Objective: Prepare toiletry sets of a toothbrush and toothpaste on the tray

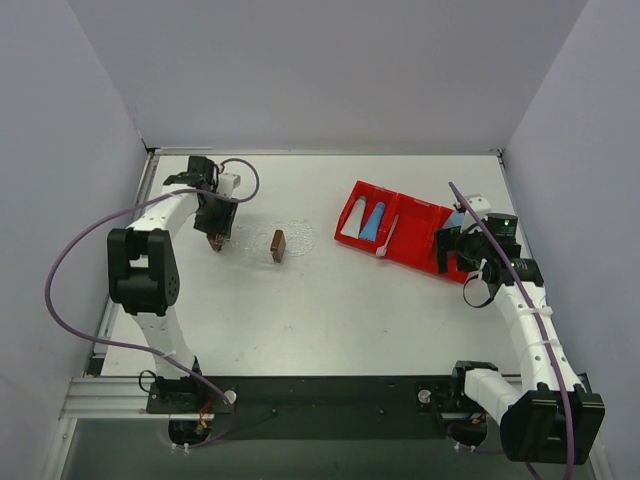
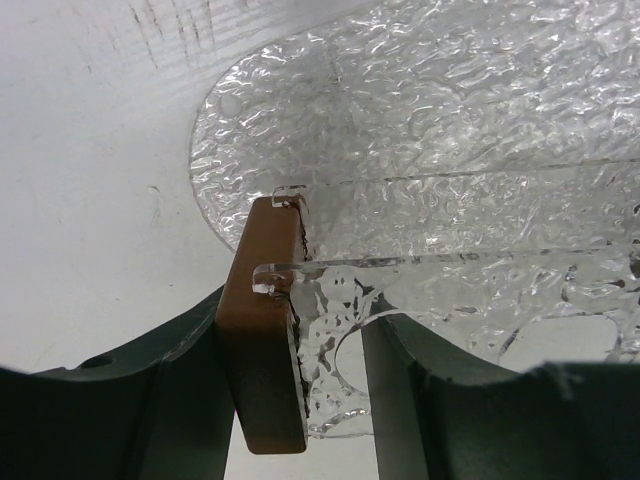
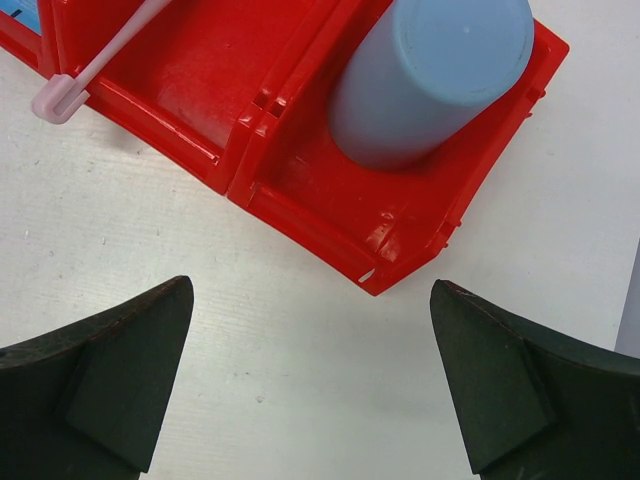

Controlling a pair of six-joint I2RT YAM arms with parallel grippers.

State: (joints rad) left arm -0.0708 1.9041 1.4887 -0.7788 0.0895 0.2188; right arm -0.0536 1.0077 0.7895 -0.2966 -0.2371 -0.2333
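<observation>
The transparent bumpy tray [image 1: 295,238] lies left of centre, with a brown block [image 1: 278,245] on it. My left gripper [image 1: 216,241] is at the tray's left end. In the left wrist view the gripper [image 2: 300,312] is shut on the tray's end [image 2: 330,330] and its brown block [image 2: 262,340]. The blue toothpaste [image 1: 372,220] and the white-grey toothpaste [image 1: 349,224] lie in the red bin's left compartment. The pinkish toothbrush [image 1: 387,236] [image 3: 95,65] leans over the bin's front edge. My right gripper [image 1: 447,262] [image 3: 310,375] is open and empty over bare table beside the bin's corner.
The red three-compartment bin [image 1: 420,255] [image 3: 390,255] sits right of centre. A round blue cup [image 1: 457,219] [image 3: 430,75] stands in its right compartment, close to my right gripper. Grey walls enclose the table on three sides.
</observation>
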